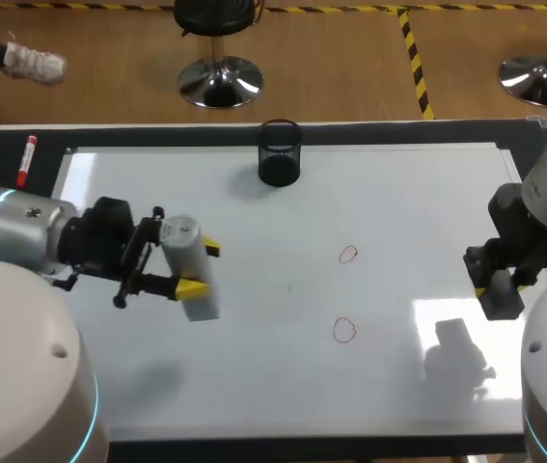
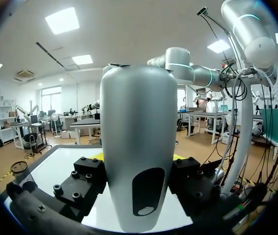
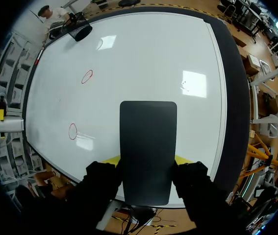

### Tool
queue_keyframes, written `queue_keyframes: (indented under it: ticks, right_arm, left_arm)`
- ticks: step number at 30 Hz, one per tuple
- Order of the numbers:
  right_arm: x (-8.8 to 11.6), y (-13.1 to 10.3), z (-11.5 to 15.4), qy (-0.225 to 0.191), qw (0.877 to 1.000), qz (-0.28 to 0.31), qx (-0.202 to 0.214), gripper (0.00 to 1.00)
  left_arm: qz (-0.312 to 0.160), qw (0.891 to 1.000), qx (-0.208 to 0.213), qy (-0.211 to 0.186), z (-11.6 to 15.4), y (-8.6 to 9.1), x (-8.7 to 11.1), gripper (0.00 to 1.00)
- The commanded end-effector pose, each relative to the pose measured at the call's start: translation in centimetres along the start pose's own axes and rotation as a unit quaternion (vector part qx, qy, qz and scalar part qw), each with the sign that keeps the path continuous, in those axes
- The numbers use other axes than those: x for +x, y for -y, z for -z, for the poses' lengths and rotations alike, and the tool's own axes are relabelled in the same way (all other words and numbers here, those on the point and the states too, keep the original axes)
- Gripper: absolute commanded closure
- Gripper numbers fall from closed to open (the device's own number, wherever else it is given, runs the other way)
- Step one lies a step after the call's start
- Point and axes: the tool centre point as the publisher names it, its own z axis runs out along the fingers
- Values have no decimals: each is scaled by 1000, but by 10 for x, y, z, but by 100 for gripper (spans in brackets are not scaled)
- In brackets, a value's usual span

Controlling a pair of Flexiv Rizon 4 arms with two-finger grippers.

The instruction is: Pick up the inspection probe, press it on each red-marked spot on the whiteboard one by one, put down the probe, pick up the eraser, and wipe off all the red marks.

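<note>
Left jaws clamped on the probe [image 1: 191,272] about mid-body, over the left side of the whiteboard [image 1: 398,193], well apart from the red marks [image 1: 348,255]. It looks rigid, smooth and probably light, so it could slip when pressed; a mid-body hold suits it. Right jaws clamped on the eraser [image 3: 147,147] at the board's right edge.

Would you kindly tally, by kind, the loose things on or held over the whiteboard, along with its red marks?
red marks: 2
probe: 1
eraser: 1
mesh cup: 1
red marker: 1
Total: 6
</note>
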Motion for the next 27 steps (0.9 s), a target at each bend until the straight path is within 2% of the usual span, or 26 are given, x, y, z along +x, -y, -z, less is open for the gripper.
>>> queue_keyframes:
  ticks: [1, 20, 27]
  right_arm:
    - [-1, 1, 1, -2, 1000, 1, -1, 100]
    - [-1, 1, 1, -2, 1000, 1, -1, 100]
    - [-1, 1, 1, -2, 1000, 1, -1, 100]
  left_arm:
    - [1, 1000, -1, 8, 18, 1, 11, 100]
    - [10, 999, -5, 41, 65, -10, 31, 100]
    - [12, 999, -4, 47, 71, -10, 35, 100]
